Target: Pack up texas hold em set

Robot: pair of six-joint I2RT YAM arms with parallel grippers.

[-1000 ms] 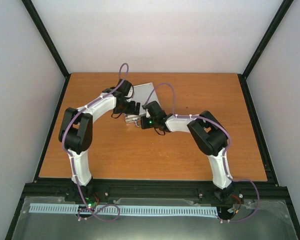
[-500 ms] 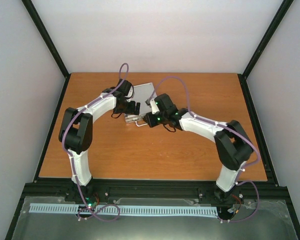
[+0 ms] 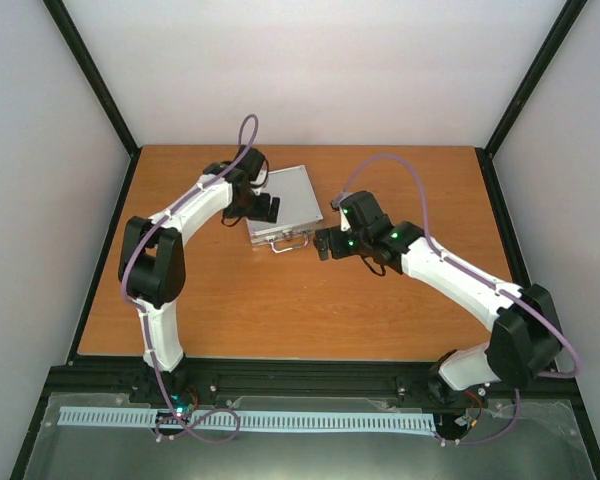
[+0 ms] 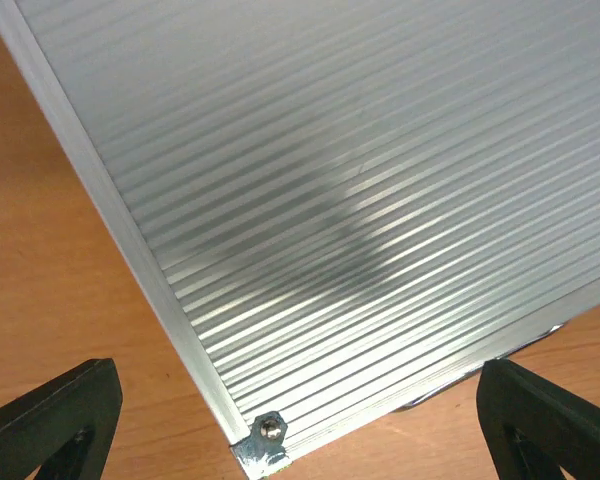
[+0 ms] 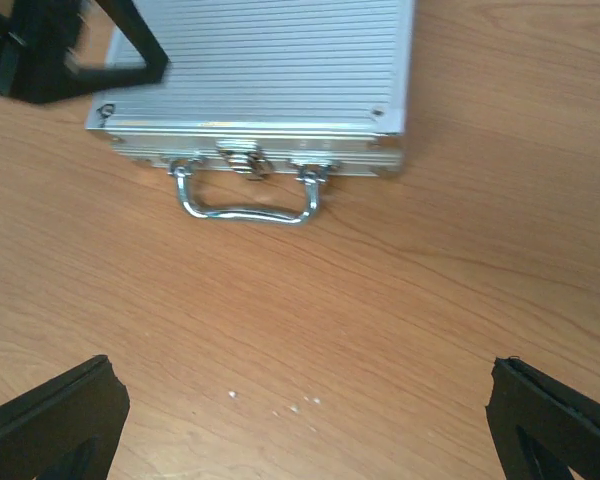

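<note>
Tabletop with one silver case (image 3: 286, 198) and two robot arms. The case lies flat with its lid shut, close to the middle of the far edge of the wooden table (image 3: 200, 320). Its single metal handle (image 3: 291, 246) points toward the near edge. Whatever the case contains is hidden by the closed lid.

The left gripper (image 3: 264, 209) hangs over the case's left side with its pincer spread wide and holding nothing. The right gripper (image 3: 323, 243) sits just beside the handle on its right, apart from the case, and is also spread wide and empty.

The overhead view shows both arms reaching in from the near edge. The left wrist view shows the lid's fine ribbing and one riveted corner, which sits between two black fingertips (image 4: 50, 425). The right wrist view shows the case front: one latch (image 5: 242, 160) centred above the handle's loop, and a few white specks (image 5: 280, 404) on the wood nearer the camera.
</note>
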